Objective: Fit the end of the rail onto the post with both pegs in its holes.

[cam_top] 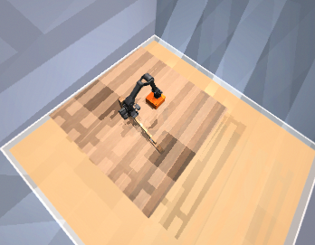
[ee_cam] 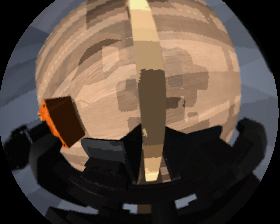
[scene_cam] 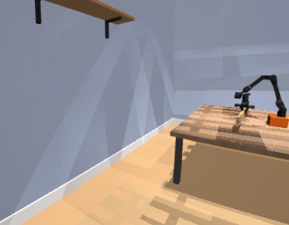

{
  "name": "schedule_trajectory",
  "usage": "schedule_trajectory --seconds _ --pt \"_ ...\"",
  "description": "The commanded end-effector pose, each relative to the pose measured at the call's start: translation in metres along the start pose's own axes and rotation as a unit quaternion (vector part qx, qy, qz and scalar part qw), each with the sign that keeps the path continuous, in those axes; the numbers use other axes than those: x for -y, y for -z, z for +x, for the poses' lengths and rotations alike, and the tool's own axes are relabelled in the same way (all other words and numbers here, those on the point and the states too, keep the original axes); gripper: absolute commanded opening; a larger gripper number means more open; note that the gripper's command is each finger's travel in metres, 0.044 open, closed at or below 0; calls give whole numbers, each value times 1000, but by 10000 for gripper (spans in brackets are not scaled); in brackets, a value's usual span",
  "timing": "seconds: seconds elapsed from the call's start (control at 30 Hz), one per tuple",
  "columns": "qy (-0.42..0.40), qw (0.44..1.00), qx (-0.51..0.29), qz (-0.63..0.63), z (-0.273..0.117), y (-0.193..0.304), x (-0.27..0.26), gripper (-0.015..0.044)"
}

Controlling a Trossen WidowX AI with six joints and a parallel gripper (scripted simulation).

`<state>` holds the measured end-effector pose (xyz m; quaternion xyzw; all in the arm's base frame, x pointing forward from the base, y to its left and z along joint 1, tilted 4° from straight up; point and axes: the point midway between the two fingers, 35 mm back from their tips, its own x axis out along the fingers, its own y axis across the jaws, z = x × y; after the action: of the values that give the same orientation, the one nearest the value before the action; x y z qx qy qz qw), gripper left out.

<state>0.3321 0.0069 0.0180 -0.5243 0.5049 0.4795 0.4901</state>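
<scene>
From my remote station I have the black fingers (cam_top: 130, 112) (scene_cam: 244, 106) closed on the long, pale wooden bed rail (cam_top: 145, 128) (scene_cam: 242, 116) (ee_cam: 151, 100) near one end, though I can't tell whether its holes meet the pegs. Beyond my grip, the rail runs over the wood-planked table (cam_top: 188, 105) (scene_cam: 202, 121) (ee_cam: 210, 60) to the low brown footboard block (cam_top: 159, 149) (scene_cam: 236, 128) at its far end. Well past that, a brown wooden shelf (scene_cam: 77, 2) hangs on the wall.
</scene>
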Motion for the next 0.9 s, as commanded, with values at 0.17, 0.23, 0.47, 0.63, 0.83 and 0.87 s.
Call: schedule_trajectory --seconds 0.17,0.23,0.47,0.63,0.83,0.87 --pt "4 1000 -1 -1 -4 4 1 0" --pt "4 1000 -1 -1 -4 5 1 0" --pt "4 1000 -1 -1 -5 7 2 0" --pt "4 1000 -1 -1 -5 8 2 0" --pt "4 1000 -1 -1 -4 10 2 0" --pt "4 1000 -1 -1 -4 10 2 0"
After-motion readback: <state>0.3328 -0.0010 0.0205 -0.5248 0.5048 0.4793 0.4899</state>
